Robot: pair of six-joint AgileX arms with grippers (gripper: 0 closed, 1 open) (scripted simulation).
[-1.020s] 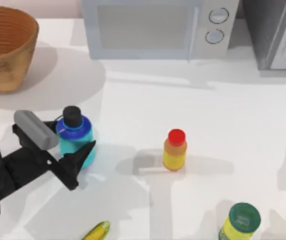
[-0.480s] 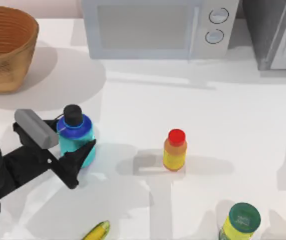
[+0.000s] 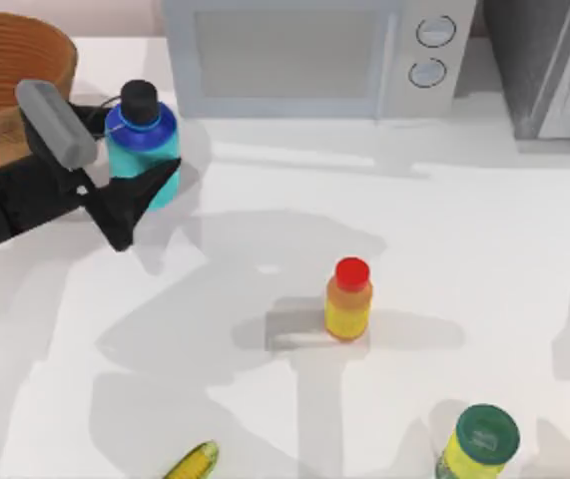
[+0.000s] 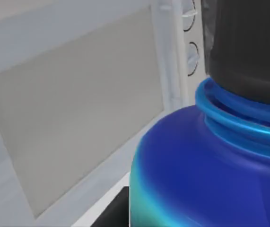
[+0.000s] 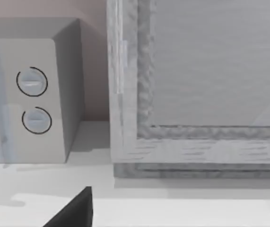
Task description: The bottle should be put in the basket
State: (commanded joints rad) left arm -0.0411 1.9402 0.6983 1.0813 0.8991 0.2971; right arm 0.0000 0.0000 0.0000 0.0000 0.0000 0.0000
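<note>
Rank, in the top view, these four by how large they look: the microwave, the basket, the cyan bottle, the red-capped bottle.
1. The microwave, clearly largest.
2. The basket, though the frame edge and the left arm hide part of it.
3. The cyan bottle, held up in the left hand, so nearer the camera.
4. The red-capped bottle.

This looks like a kitchen, rendered rather than real. A pale grey microwave (image 3: pixel 314 55) with two round dials stands at the back of a white tabletop (image 3: pixel 444 200), against a pinkish wall, and beside it on the right sits another grey appliance (image 3: pixel 549 65) with a framed door. Food things are scattered about the tabletop: a woven wicker basket (image 3: pixel 15 60) at the far left, a small yellow-orange bottle with a red cap (image 3: pixel 348 298), a yellow container with a dark green lid (image 3: pixel 478 444), and an ear of corn (image 3: pixel 193 463) at the near edge
</note>
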